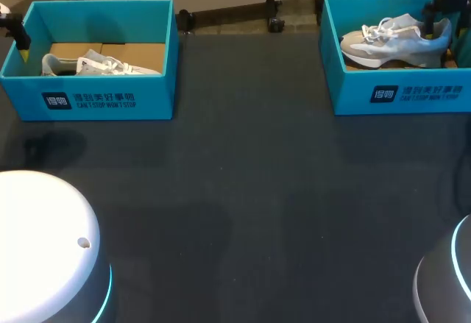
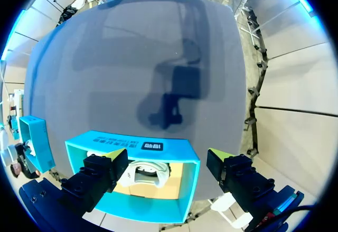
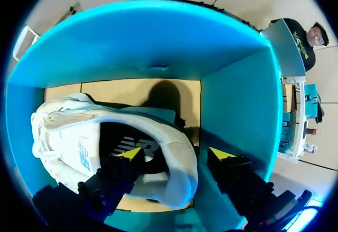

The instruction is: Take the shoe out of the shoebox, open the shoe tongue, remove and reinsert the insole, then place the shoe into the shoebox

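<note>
Closing on the heel looks like the risky step: the right gripper (image 3: 175, 154) hangs inside the shoebox (image 3: 232, 100) with its jaws spread astride the heel collar of the shoe (image 3: 79, 147); one finger is over the dark insole (image 3: 119, 137), the other down in the narrow gap between heel and box wall, and neither visibly presses yet; the soft collar could fold or slip out of a shallow pinch; the outer finger could catch the cardboard and drag the whole box across the table (image 1: 235, 190) when the shoe is lifted; the shoe lies in that box at the table's far right corner, toe toward the middle; the left gripper (image 2: 166, 154) hovers with its jaws wide apart above a second shoebox (image 2: 132, 139) holding a second shoe (image 2: 145, 173), touching nothing; whether the inner finger touches the lining cannot be told, since the finger bodies cover that spot; in the head view the right fingertips are hidden down in the box, and the left arm is mostly cut off at the edge.
</note>
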{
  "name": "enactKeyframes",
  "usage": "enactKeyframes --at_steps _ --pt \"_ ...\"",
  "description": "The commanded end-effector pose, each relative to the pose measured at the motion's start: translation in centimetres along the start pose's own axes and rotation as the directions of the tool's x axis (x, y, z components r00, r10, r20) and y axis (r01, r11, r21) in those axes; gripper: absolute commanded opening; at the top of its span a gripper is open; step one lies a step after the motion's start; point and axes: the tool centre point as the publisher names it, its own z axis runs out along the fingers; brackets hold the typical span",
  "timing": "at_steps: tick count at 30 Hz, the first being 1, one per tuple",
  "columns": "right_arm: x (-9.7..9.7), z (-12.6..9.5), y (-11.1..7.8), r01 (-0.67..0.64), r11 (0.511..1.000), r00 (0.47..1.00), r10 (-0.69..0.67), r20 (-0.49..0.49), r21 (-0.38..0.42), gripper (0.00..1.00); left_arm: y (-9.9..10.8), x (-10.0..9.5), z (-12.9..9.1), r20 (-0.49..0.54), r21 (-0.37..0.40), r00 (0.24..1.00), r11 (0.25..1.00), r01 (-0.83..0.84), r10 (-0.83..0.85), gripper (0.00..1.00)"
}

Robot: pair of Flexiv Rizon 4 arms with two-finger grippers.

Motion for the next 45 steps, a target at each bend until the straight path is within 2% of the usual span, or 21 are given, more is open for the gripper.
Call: enactKeyframes --at_steps 1,2,6,13,15,16,18,20,23,25,28,38,45 --pt "-0.3 0.7 0.7 0.004 1.000 1.000 -0.003 -0.013 0.027 0.77 -0.1 0.0 0.0 -0.002 -0.001 1.000 1.000 -0.001 0.001 1.00" --pt "-0.3 0.7 0.7 0.006 1.000 1.000 -0.006 -0.014 0.029 0.77 -0.1 0.0 0.0 -0.002 -0.001 1.000 1.000 -0.001 0.001 1.00" --pt "0.0 1.2 0.5 0.020 0.999 1.000 -0.019 -0.023 0.045 0.91 -0.1 0.0 0.0 -0.002 -0.001 1.000 1.000 -0.001 0.001 1.00" --pt "0.4 1.8 0.3 0.033 0.998 0.999 -0.030 -0.045 0.058 0.88 -0.1 0.0 0.0 -0.002 -0.001 1.000 1.000 -0.001 0.001 1.00" --pt "0.6 2.1 0.3 0.039 0.997 0.998 -0.036 -0.055 0.062 0.83 -0.1 0.0 0.0 -0.002 -0.001 1.000 1.000 -0.001 0.001 1.00" --pt "0.7 2.2 0.3 0.040 0.997 0.998 -0.036 -0.057 0.063 0.70 -0.1 0.0 0.0 -0.002 -0.001 1.000 1.000 -0.001 0.001 1.00" --pt "0.8 2.3 0.2 0.041 0.997 0.997 -0.036 -0.067 0.066 0.59 -0.1 0.0 0.0 -0.002 -0.001 1.000 1.000 -0.001 0.001 1.00" --pt "0.9 2.5 0.2 0.041 0.997 0.997 -0.037 -0.070 0.068 0.62 -0.1 0.0 0.0 -0.002 -0.001 1.000 1.000 -0.001 0.001 1.00" --pt "1.0 2.6 0.1 0.043 0.996 0.996 -0.037 -0.077 0.073 0.57 -0.1 0.0 0.0 -0.002 -0.001 1.000 1.000 -0.001 0.001 1.00" --pt "1.0 2.7 0.0 0.040 0.996 0.996 -0.035 -0.077 0.077 0.40 -0.1 0.0 0.0 -0.002 -0.001 1.000 1.000 -0.001 0.001 1.00" --pt "0.8 2.5 -0.1 0.025 0.997 0.997 -0.020 -0.069 0.072 0.00 -0.1 0.0 0.0 -0.002 -0.001 1.000 1.000 -0.001 0.001 1.00" --pt "-0.1 0.4 0.1 -0.019 0.999 0.999 0.020 -0.035 0.025 0.00 -0.1 0.0 0.0 -0.002 -0.001 1.000 1.000 -0.001 0.001 1.00" --pt "-1.6 -2.5 0.1 -0.082 0.997 0.997 0.082 0.000 -0.005 0.00 -0.1 0.0 0.0 -0.002 -0.001 1.000 1.000 -0.001 0.001 1.00"
